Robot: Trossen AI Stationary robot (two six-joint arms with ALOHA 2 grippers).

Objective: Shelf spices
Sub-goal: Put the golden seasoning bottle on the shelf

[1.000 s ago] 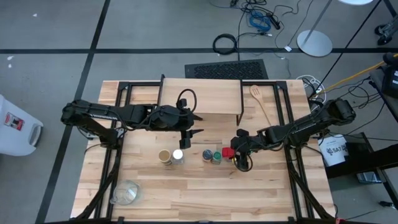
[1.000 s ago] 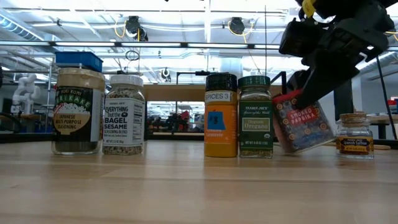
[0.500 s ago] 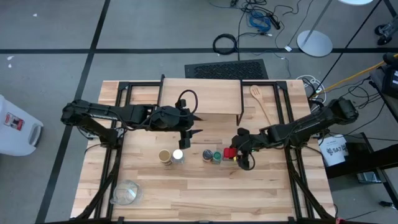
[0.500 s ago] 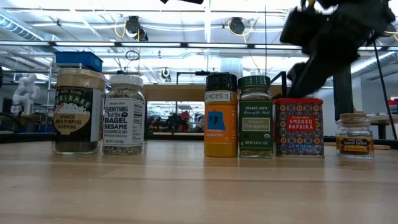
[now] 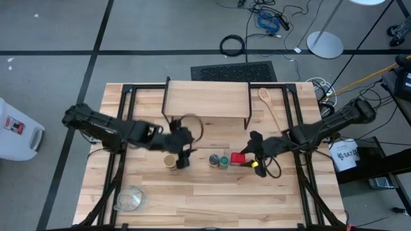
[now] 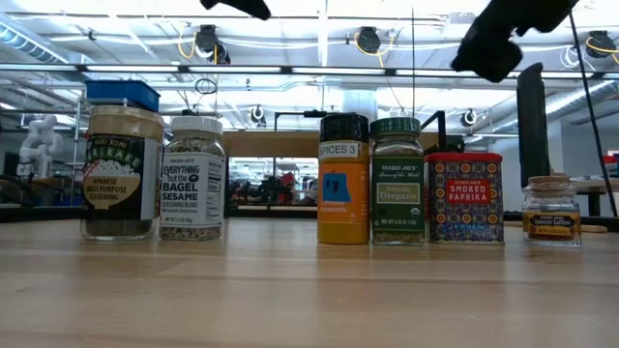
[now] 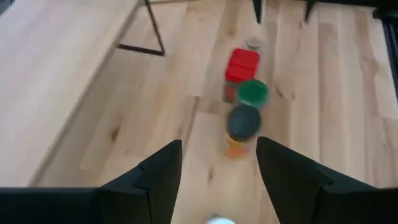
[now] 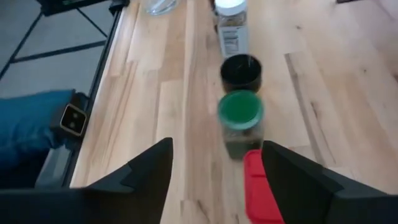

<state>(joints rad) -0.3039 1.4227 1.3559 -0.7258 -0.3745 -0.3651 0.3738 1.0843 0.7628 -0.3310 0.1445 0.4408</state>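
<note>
While the left hand [image 5: 181,156] hangs with fingers apart right over the white-lidded glass jar [image 6: 192,177], holding nothing, a descent slightly off line would shove it into the tan-lidded jar [image 5: 169,161] just beside. Right hand [image 5: 259,160], fingers also apart and empty, sits close by the red square tin [image 5: 237,158]; a stray swing could topple the row. All spices stand on the bench, none yet on the low wooden plank shelf [image 5: 207,101].

— Any room near the shelf [image 5: 207,101]?
— Its top is bare, and so is the tabletop [image 5: 212,199] in front. The row of spices [image 6: 370,181] has a wide gap in it and reaches under the left gripper.
</note>
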